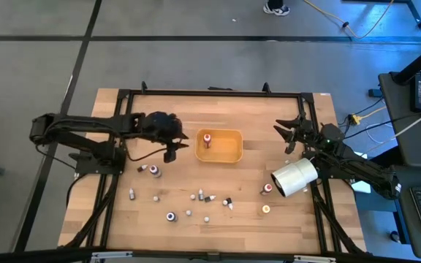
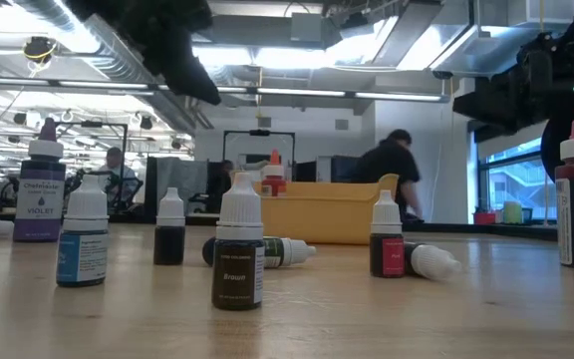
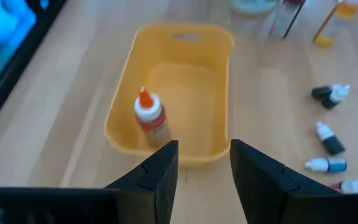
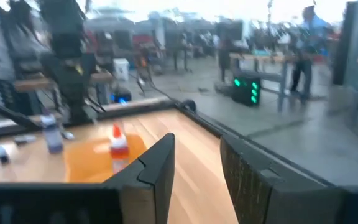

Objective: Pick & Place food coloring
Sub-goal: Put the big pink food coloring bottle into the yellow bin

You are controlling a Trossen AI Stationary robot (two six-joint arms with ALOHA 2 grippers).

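One small bottle (image 1: pixel 207 139) with an orange cap was seen standing in the orange tray (image 1: pixel 232 155). The left gripper (image 3: pixel 202 171) fingers were spread, holding nothing; so were the right gripper (image 4: pixel 197 168) fingers.

Wooden table (image 1: pixel 123 219): bottles (image 1: pixel 170 216), tray (image 1: pixel 229 156), cylinder (image 1: pixel 295 177)

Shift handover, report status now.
Left gripper open, empty, beside tray. Right gripper open, empty, moving over right part of table. One bottle in tray; others loose on table. Nothing blocking.
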